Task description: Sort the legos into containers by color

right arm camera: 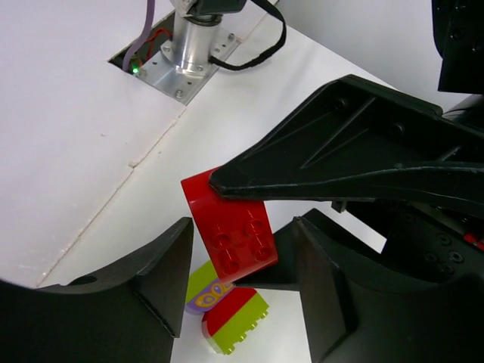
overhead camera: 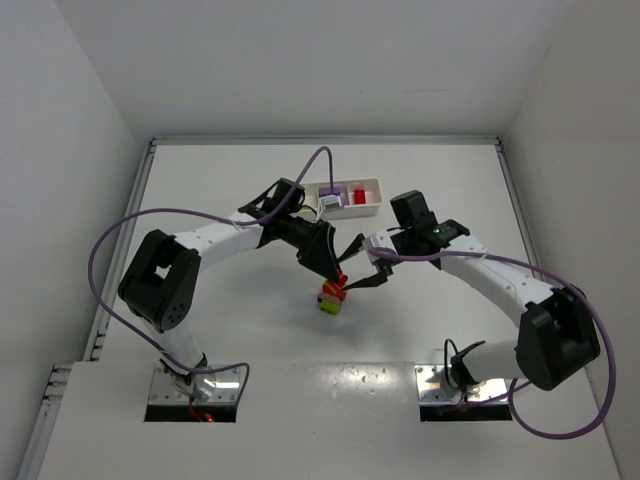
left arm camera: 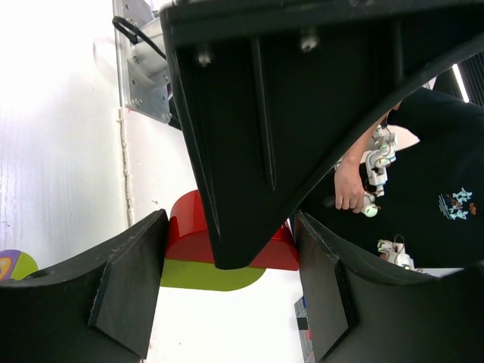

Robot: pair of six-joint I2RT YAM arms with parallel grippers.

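a: where is the red brick [right arm camera: 231, 234]?
b: at mid-table [overhead camera: 200, 180], tilted, with its studded top facing the right wrist camera. it hangs just above a lime, red and purple stack [right arm camera: 227, 321]; whether the two touch cannot be told.
a: who has it?
b: the left gripper [left arm camera: 231, 227] appears to pinch it, one black finger along its top edge and another beneath.
a: and the right gripper [right arm camera: 243, 227]?
b: it straddles the brick from the opposite side, jaws partly apart. one finger is nearly on the brick and a gap shows at the other, so it has no clamp yet.
a: what does the next move turn on?
b: the brick's taller side runs along the right fingers, so they would close across its narrow width. the tray [overhead camera: 370, 185] sits well apart, farther back.
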